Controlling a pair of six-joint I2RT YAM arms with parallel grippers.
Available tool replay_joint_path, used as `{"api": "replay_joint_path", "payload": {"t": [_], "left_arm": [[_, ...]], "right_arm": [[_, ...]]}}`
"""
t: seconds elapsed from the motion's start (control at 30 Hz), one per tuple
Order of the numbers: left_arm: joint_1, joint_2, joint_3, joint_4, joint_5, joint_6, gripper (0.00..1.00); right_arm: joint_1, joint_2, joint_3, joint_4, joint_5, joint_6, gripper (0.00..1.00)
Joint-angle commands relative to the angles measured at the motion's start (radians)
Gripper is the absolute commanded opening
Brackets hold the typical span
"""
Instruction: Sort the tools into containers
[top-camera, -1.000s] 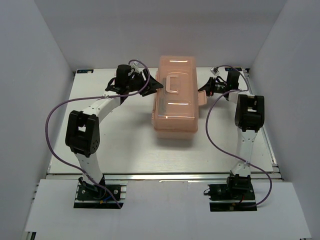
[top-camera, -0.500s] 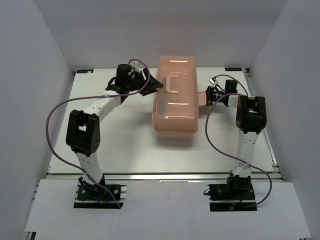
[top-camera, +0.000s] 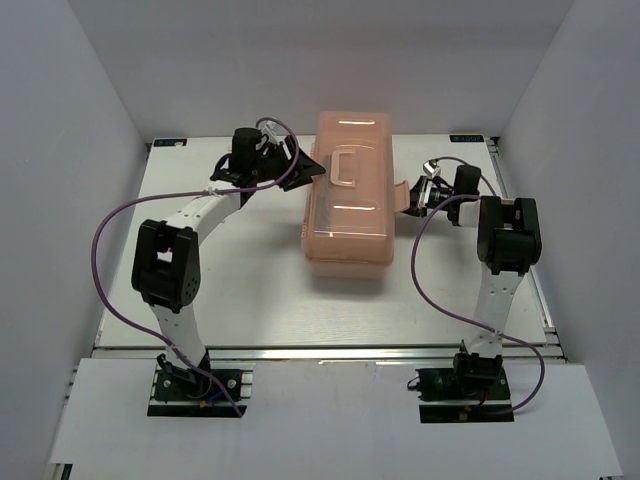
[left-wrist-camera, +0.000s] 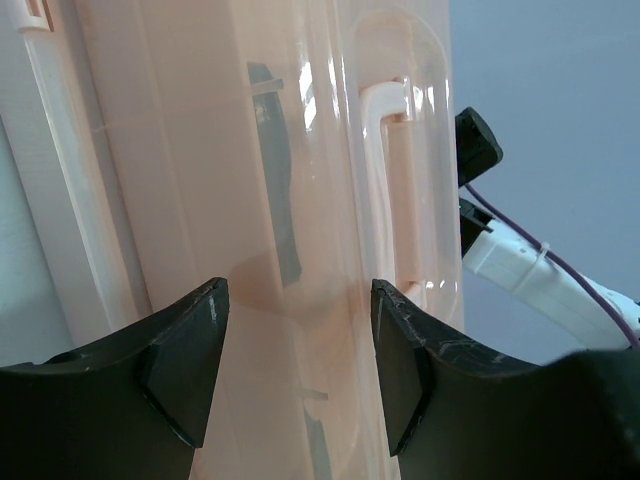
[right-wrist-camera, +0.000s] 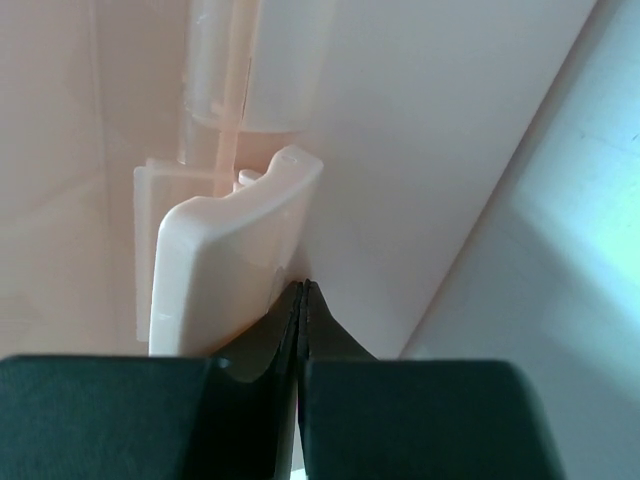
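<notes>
The pink see-through toolbox (top-camera: 348, 200) stood on the table (top-camera: 250, 290) with its lid down. Its long side ran away from the arms' bases. A handle (top-camera: 346, 167) lay flat in a hollow on top of the toolbox, toward its far end.

The left gripper (top-camera: 308, 170) was at the left side of the toolbox, level with the handle. Its jaws stood apart. In the left wrist view its two dark fingers (left-wrist-camera: 185, 360) framed the top of the toolbox, with the handle just past the finger on the right of that view. Whether either finger touched the plastic could not be told.

Inside the toolbox a dark slim shape (left-wrist-camera: 278, 190) showed through the lid, beside the handle. A second, fainter one lay lower in the same view. Both were too blurred to say which tools they were.

The right gripper (top-camera: 412, 197) was at the right side of the toolbox, about halfway along it. Its jaws were pressed together with no gap between them. The latch (right-wrist-camera: 230, 250) stuck out from the right wall of the toolbox as a small flap swung away from that wall. The closed fingertips (right-wrist-camera: 296, 305) sat tucked under the free edge of the latch, at or very near the plastic. A purple cable (top-camera: 110, 250) looped out well to the left of the toolbox, along the left arm.
</notes>
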Motion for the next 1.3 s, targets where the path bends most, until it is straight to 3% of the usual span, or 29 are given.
{"api": "replay_joint_path", "payload": {"t": [0.0,0.03,0.07,0.1,0.13,0.17,0.4,0.47,0.57,0.6,0.63,0.73,0.83,0.9,1.07,1.27], "left_arm": [[-0.059,0.022,-0.006,-0.034,0.072,0.003,0.67],[-0.059,0.019,-0.008,-0.034,0.072,0.003,0.67],[-0.061,0.021,-0.008,-0.034,0.072,0.003,0.67],[-0.061,0.018,-0.008,-0.038,0.073,0.005,0.67],[-0.061,0.013,-0.009,-0.039,0.072,0.006,0.67],[-0.061,0.013,-0.009,-0.039,0.072,0.006,0.67],[-0.059,0.006,-0.02,-0.041,0.066,0.012,0.67],[-0.059,0.007,-0.022,-0.038,0.067,0.011,0.67],[-0.061,0.009,-0.013,-0.039,0.069,0.009,0.67],[-0.059,0.009,-0.011,-0.042,0.067,0.014,0.67],[-0.059,0.009,-0.008,-0.047,0.066,0.017,0.67],[-0.059,0.01,0.0,-0.065,0.066,0.028,0.67],[-0.059,0.01,-0.011,-0.061,0.069,0.028,0.67],[-0.059,0.01,-0.017,-0.05,0.069,0.025,0.67],[-0.061,0.012,-0.02,-0.056,0.064,0.026,0.67],[-0.061,0.033,-0.003,-0.064,0.067,0.029,0.67]], "right_arm": [[0.082,-0.062,-0.028,0.368,-0.175,0.321,0.0],[0.082,-0.049,-0.046,0.487,-0.177,0.421,0.0],[0.082,-0.034,-0.067,0.772,-0.177,0.669,0.0],[0.082,0.019,-0.066,0.93,-0.174,0.81,0.0],[0.082,0.056,-0.03,1.247,-0.163,0.96,0.0],[0.082,0.095,0.0,1.38,-0.156,1.241,0.0],[0.082,0.061,-0.035,1.308,-0.168,1.166,0.0],[0.082,0.047,-0.032,1.226,-0.174,1.099,0.0],[0.082,-0.037,-0.051,0.867,-0.151,0.784,0.0],[0.082,-0.061,-0.039,0.519,-0.136,0.652,0.0],[0.082,-0.089,-0.011,0.29,-0.081,0.309,0.0],[0.097,-0.127,0.163,-0.343,0.042,-0.216,0.0],[0.097,-0.118,0.147,-0.281,0.016,-0.163,0.0],[0.1,-0.126,0.155,-0.325,0.039,-0.202,0.0],[0.117,-0.149,0.236,-0.591,0.202,-0.401,0.0],[0.154,-0.153,0.322,-0.789,0.426,-0.5,0.0]]}}
